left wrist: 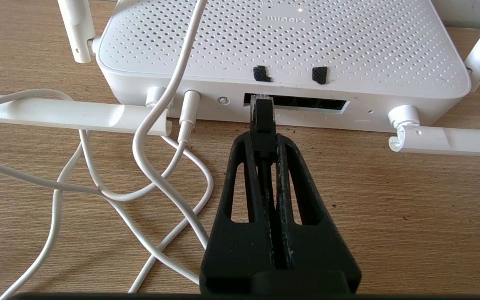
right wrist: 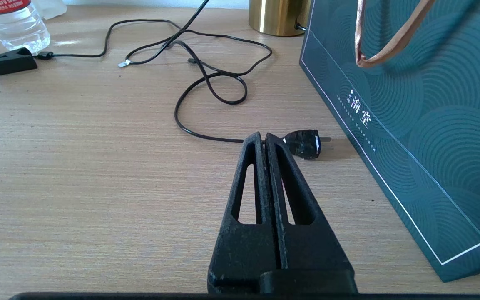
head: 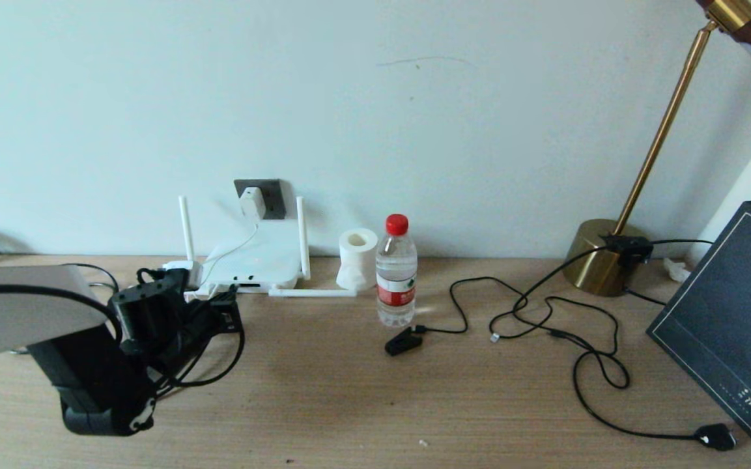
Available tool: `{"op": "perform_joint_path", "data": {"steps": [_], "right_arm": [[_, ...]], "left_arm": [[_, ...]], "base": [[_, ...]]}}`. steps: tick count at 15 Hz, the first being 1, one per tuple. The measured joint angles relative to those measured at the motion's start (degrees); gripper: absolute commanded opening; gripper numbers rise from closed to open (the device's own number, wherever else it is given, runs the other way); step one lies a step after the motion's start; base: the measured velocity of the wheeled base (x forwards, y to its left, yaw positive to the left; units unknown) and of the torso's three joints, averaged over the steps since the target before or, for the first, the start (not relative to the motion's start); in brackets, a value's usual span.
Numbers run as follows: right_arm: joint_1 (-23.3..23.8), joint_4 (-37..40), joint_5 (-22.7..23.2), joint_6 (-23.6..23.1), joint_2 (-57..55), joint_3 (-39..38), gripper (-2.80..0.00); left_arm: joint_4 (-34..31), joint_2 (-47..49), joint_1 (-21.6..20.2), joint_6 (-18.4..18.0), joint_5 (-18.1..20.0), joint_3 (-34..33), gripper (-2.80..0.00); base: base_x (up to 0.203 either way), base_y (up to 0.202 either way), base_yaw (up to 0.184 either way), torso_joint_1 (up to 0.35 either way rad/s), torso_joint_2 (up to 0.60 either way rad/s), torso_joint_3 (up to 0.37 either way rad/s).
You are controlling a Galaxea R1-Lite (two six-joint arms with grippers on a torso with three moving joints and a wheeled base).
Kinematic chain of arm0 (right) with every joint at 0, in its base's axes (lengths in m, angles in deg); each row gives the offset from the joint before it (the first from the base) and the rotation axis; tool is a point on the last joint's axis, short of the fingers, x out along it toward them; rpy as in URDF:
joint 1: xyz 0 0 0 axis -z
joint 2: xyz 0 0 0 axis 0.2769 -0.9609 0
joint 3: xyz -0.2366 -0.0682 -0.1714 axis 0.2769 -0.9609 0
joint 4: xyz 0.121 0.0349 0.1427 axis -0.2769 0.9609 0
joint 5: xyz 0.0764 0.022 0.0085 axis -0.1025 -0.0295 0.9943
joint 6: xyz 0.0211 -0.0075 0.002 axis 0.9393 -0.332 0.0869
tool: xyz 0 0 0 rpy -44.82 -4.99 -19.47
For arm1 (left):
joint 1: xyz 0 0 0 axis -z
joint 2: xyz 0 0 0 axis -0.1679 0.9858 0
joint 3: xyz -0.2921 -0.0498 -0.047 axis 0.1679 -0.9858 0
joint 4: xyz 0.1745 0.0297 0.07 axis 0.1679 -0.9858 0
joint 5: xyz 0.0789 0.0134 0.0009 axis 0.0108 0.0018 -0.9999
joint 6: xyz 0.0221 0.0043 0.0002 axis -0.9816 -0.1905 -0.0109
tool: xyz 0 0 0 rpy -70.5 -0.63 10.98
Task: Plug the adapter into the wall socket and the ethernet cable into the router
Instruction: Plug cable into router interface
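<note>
The white adapter (head: 253, 203) sits in the dark grey wall socket (head: 273, 193) above the router (head: 255, 264). Its thin white cord (left wrist: 140, 137) loops over the table to a jack on the router's (left wrist: 285, 46) near side. My left gripper (left wrist: 263, 139) is shut on the ethernet cable's black connector (left wrist: 262, 118). The connector's clear tip sits at the left end of the dark port slot (left wrist: 310, 102); I cannot tell how deep. The black cable (head: 219, 374) loops back under my left arm. My right gripper (right wrist: 262, 137) is shut and empty, low over the table at the right.
A water bottle (head: 396, 273) and tissue roll (head: 357, 257) stand right of the router. A black clip-like plug (head: 403, 341), a thin black cord (head: 544, 312) and its chunky plug (right wrist: 304, 143) lie mid-table. A brass lamp base (head: 600, 260) and dark teal bag (head: 733, 312) fill the right.
</note>
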Motion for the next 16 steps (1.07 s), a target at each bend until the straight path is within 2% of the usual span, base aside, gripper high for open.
{"op": "perform_joint_path", "data": {"steps": [16], "right_arm": [[0.0,0.0,0.0,0.0,0.0,0.0,-2.8]], "left_arm": [[-0.1,-0.1,-0.1,0.0,0.0,-0.3,-2.8]], "base": [[0.0,0.0,0.0,0.0,0.0,0.0]]}}
